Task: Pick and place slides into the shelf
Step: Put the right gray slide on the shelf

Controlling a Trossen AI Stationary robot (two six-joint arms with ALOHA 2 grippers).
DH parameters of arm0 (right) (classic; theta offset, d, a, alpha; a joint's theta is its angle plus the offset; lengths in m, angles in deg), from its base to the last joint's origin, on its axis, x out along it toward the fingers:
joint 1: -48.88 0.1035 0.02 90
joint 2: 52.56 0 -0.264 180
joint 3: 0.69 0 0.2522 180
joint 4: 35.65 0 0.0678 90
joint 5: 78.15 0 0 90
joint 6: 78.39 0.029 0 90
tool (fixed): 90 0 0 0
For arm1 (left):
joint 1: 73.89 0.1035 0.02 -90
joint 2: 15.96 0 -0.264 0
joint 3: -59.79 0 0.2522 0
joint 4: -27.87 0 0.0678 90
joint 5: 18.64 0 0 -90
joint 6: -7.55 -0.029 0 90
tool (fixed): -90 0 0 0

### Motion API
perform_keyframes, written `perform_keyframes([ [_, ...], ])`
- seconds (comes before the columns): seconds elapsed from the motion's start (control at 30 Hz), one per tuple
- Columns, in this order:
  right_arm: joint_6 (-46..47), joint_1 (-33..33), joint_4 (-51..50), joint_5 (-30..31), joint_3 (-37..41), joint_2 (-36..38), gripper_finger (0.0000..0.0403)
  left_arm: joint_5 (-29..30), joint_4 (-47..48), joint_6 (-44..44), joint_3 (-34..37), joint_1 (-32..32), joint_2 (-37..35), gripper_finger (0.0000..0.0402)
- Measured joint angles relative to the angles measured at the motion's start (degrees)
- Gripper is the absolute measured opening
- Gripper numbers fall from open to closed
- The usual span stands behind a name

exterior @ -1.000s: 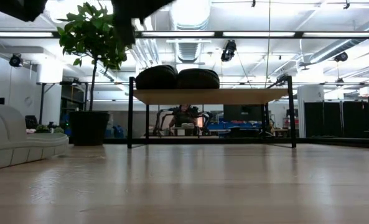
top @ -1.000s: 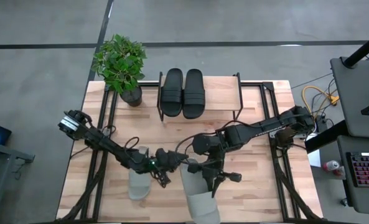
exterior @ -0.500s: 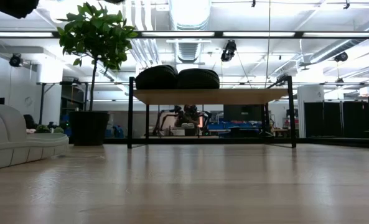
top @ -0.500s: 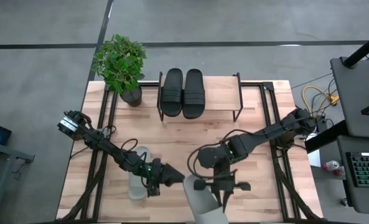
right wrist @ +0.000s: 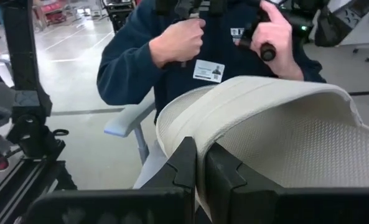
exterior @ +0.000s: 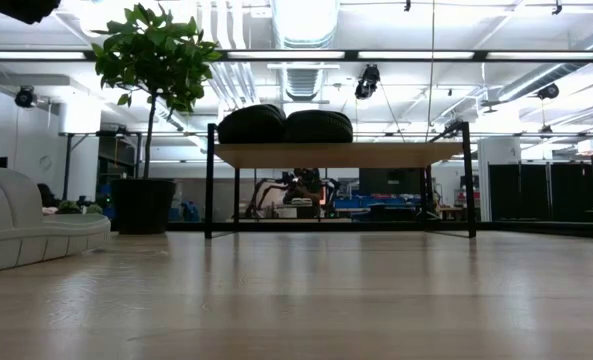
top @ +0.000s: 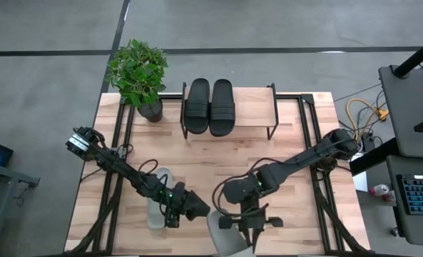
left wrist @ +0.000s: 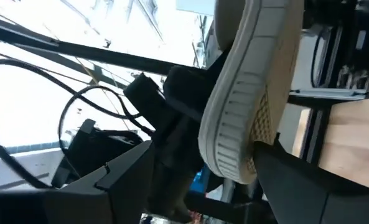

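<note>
At table's front edge, right fingers [right wrist: 200, 165] pinch a grey slide [right wrist: 277, 130].

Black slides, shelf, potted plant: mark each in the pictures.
black slides [top: 210, 107], high view, the straps where the pair meets.
shelf [top: 254, 113], high view, bare plank top.
potted plant [top: 137, 70], high view, leaves.

You have a potted plant [top: 137, 75] standing at the far left corner of the wooden counter [top: 289, 150], its dark pot upright and its leaves spreading past the counter's edge. To your right stands a dark desk [top: 409, 107] with a keyboard [top: 419, 196] lit blue and a red can [top: 381, 190] near it; yellow cables [top: 359, 113] coil on the floor there. A person in a dark blue top [right wrist: 172, 56] with a badge [right wrist: 208, 70] grips black handles beyond the counter.
</note>
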Motion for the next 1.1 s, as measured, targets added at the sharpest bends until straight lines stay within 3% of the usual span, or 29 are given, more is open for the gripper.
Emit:
perform_keyframes([
  [0.4, 0.46, -0.14, 3.28, -2.6, 0.0, -0.14, 0.0009, -5.96, 1.74, 3.14, -0.9, -0.11, 0.02, 0.0258],
  [1.1, 1.61, -0.76, 8.55, -4.12, -0.02, -2.46, 0.0009, -6.95, 4.28, 6.18, -2.41, 0.0, 0.04, 0.0258],
])
